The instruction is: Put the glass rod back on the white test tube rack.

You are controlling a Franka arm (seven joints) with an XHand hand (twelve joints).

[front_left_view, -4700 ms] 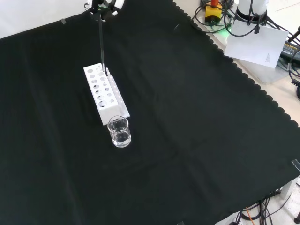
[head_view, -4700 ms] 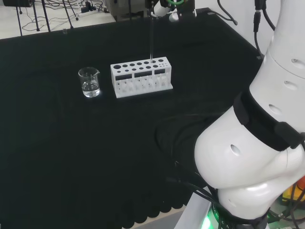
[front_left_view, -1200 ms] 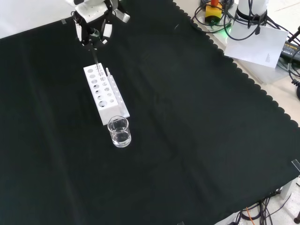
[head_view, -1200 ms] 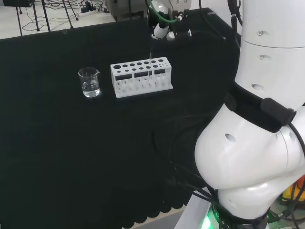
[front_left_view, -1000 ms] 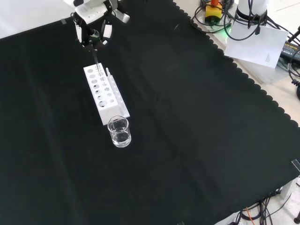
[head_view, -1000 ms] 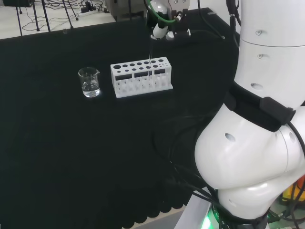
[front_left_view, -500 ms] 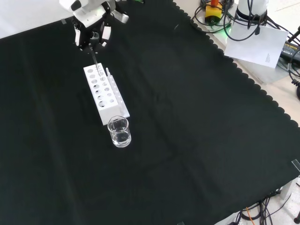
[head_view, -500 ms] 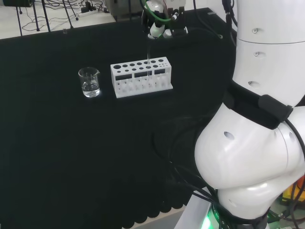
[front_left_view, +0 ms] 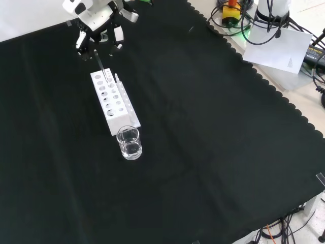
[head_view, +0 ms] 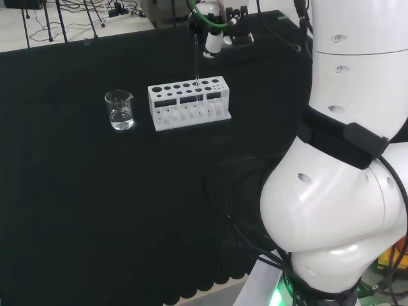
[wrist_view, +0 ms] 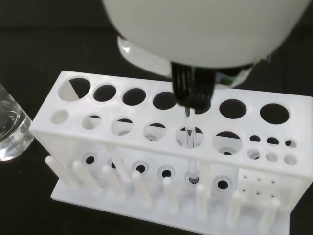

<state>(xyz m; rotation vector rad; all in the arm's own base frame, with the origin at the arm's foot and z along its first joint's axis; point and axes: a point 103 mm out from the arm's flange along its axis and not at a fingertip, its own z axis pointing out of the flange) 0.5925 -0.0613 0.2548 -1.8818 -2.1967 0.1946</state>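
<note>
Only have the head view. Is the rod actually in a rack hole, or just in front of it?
Observer: In it. In the wrist view the rod passes through a top hole of the rack and its tip sits in the base socket below.
Operator: Upright?
Observer: No. In the front view it leans, its top toward the view's upper left.
Operator: Hand on it?
Observer: Looks released. In the front view the hand has its fingers spread either side of the rod's top, apparently clear of it.
</note>
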